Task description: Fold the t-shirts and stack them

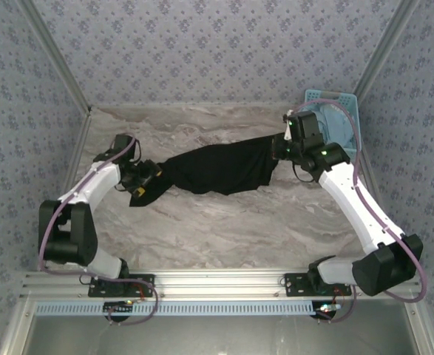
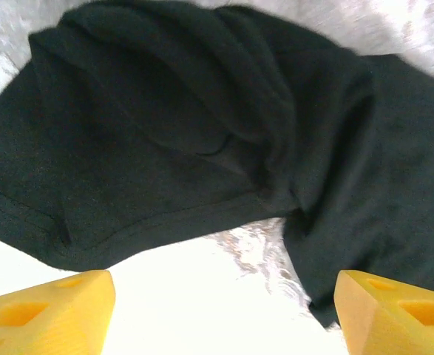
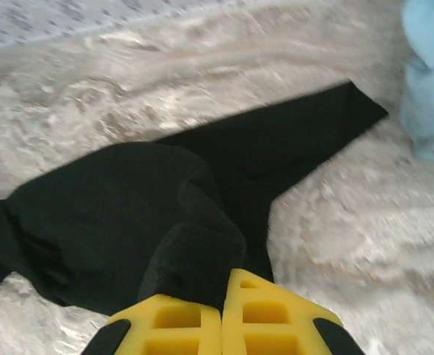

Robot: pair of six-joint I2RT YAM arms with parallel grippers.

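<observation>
- The left end effector (image 1: 139, 185) sits at the left end of the grey marbled table (image 1: 224, 229). In its wrist view (image 2: 224, 314) the yellow fingers (image 2: 54, 310) stand wide apart with nothing between them. A hemmed edge of cloth lies just ahead of the tips, not pinched.
- The black short-sleeved cloth t-shirt (image 1: 217, 168) runs across the middle of the table as a bunched, sagging band from one end effector to the other. The left wrist view shows it rumpled in soft ridges (image 2: 165, 133), plain black side out, with no print in sight.
- The right end effector (image 1: 282, 151) is at the right end of the t-shirt. Its wrist view (image 3: 222, 314) shows the fingers pressed together on a gathered wad of the black cloth (image 3: 113, 214).
- At the far right corner stands a light blue plastic basket (image 1: 342, 100) with pale blue cloth (image 3: 431, 96) in it; I cannot tell whether that is another shirt.
- As I judge it, the task is at an early stage: the t-shirt is neither spread flat nor creased into any fold, and no stack exists. Flattening, every fold and the stacking are all left.
</observation>
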